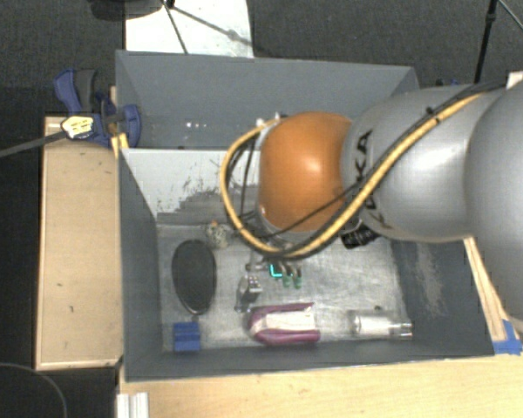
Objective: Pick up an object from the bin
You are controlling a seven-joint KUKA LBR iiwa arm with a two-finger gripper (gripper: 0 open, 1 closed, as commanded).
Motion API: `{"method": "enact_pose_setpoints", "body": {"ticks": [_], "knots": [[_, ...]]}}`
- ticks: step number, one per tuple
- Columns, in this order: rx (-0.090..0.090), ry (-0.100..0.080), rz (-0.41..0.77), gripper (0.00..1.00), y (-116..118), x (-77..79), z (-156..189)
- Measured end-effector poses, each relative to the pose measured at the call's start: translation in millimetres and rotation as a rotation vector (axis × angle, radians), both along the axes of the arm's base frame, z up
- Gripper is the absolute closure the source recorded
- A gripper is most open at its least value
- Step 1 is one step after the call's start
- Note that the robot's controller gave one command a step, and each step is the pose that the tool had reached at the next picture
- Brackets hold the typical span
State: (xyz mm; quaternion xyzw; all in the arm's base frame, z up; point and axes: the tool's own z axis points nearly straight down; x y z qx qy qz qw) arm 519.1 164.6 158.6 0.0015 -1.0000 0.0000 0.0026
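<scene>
Pink-and-white packet (283, 325), oblong with a purple lower edge, lies flat on the bin (141, 277) floor, close to the front wall and about midway along it. The gripper (263, 284) hangs just behind it, toward the middle of the floor, small green lights showing on its body. Contact with the packet can't be made out, and nothing is seen held. Jaw state: cannot tell, since the wrist overhangs them. Just beside the packet on the right, also along the front wall, lies a clear tube with a silvery end (379, 326), apart from the packet. To the left of the gripper a black oval object (194, 275) lies flat near the left wall. A small blue block (186, 336) sits in the front left corner, just in front of the oval. A small pale bit (216, 231) rests toward the back wall, left of centre; its kind is unclear. The orange wrist cover (303, 171) and a looping yellow-black cable (235, 200) hang over the back half of the bin.
</scene>
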Motion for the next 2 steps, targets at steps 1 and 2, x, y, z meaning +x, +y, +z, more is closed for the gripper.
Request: {"method": "enact_pose_setpoints", "body": {"ticks": [1, 2], "knots": [[0.003, -0.011, -0.099, 0.00, 66.2, 4.0, -71.4], [0.004, -0.013, -0.106, 1.00, 63.9, 5.1, -68.1]]}}
